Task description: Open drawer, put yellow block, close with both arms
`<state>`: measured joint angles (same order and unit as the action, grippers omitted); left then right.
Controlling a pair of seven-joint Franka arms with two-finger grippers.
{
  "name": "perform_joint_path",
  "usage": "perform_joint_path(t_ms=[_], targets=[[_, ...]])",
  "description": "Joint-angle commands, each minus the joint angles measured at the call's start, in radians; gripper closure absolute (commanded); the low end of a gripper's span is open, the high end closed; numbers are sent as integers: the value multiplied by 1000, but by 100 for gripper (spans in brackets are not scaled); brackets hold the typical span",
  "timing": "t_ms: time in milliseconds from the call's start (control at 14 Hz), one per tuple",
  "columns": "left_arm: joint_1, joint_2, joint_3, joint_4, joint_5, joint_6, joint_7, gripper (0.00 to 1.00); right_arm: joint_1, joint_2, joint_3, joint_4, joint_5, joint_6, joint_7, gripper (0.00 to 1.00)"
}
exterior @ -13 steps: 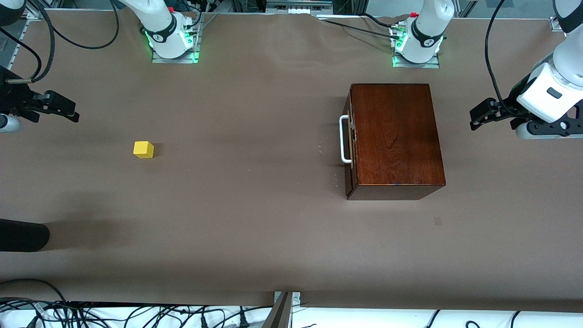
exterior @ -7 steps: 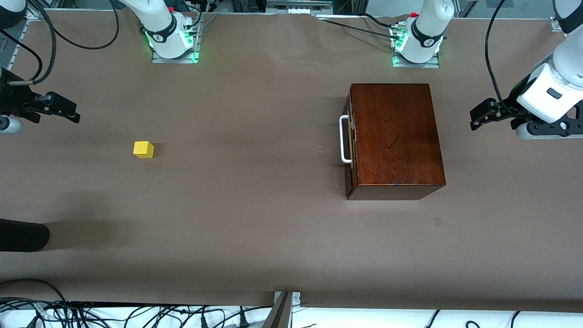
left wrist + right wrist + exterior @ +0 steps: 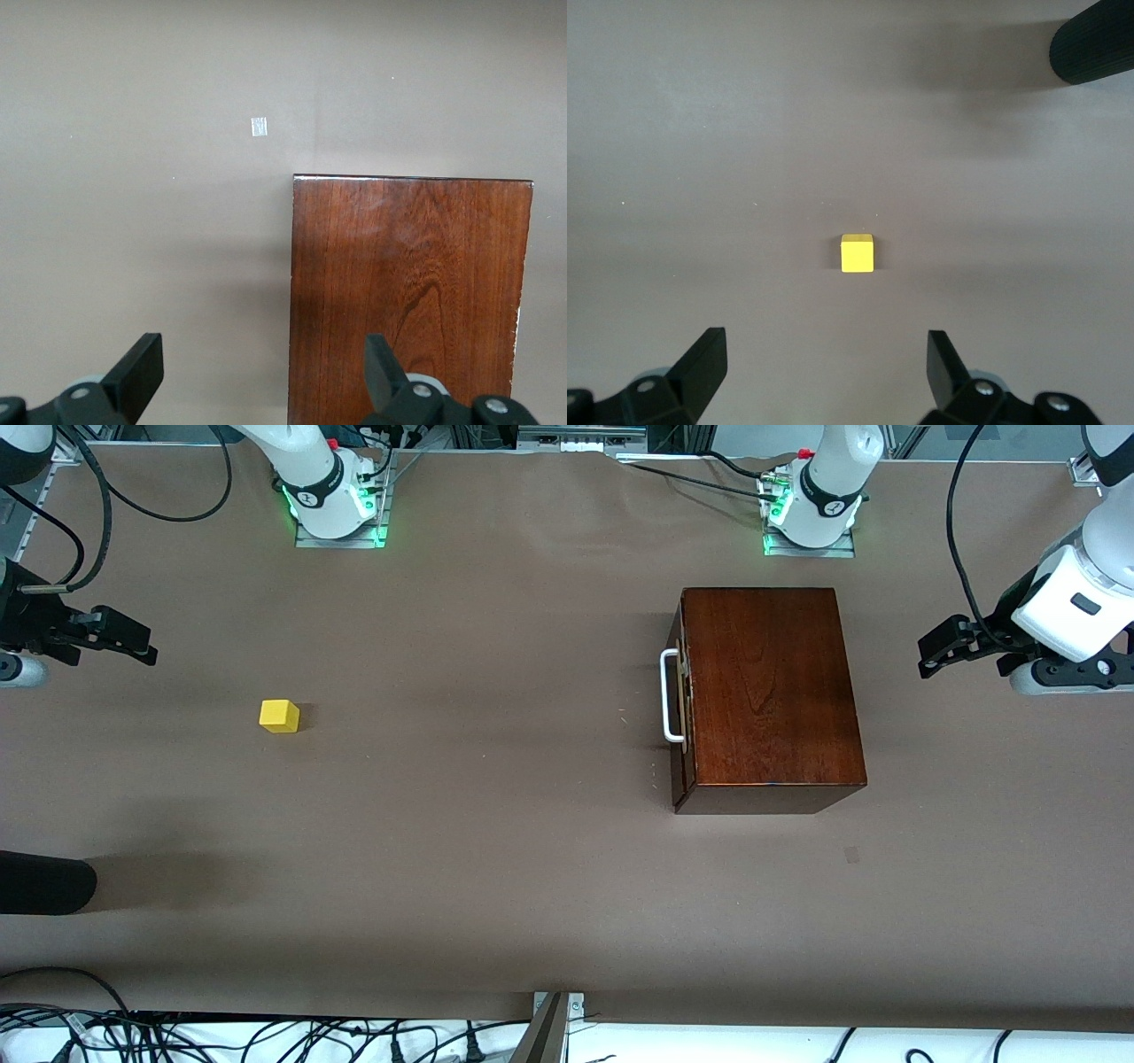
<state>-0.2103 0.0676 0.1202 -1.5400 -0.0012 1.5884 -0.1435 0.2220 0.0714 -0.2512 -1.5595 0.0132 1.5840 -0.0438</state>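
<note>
The yellow block [image 3: 279, 716] lies on the brown table toward the right arm's end; it also shows in the right wrist view [image 3: 857, 253]. The dark mahogany box [image 3: 769, 691] stands toward the left arm's end with its drawer shut; the white bar handle [image 3: 671, 695] faces the block. My right gripper [image 3: 142, 646] hangs open and empty above the table near the block [image 3: 828, 363]. My left gripper [image 3: 930, 657] hangs open and empty beside the box's back end [image 3: 263, 367], with the box top [image 3: 412, 292] under one finger.
A black cylindrical object [image 3: 44, 881] juts in at the table's edge at the right arm's end, nearer the camera than the block; it also shows in the right wrist view [image 3: 1094, 40]. A small pale mark [image 3: 851, 856] lies on the table near the box.
Both grippers have shifted only a little. The block, the box and the drawer have not moved.
</note>
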Motion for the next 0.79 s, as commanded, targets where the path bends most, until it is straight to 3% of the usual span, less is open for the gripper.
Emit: perform_joint_path(t_ms=[0, 357, 714], targets=[[0, -2, -10, 1, 24, 2, -7, 0, -9, -2, 7, -1, -10, -10, -1, 0], [-14, 32, -14, 21, 17, 2, -13, 0, -9, -2, 7, -1, -10, -12, -1, 0], [-116, 92, -24, 73, 29, -4, -45, 0, -6, -2, 9, -2, -10, -10, -1, 0]])
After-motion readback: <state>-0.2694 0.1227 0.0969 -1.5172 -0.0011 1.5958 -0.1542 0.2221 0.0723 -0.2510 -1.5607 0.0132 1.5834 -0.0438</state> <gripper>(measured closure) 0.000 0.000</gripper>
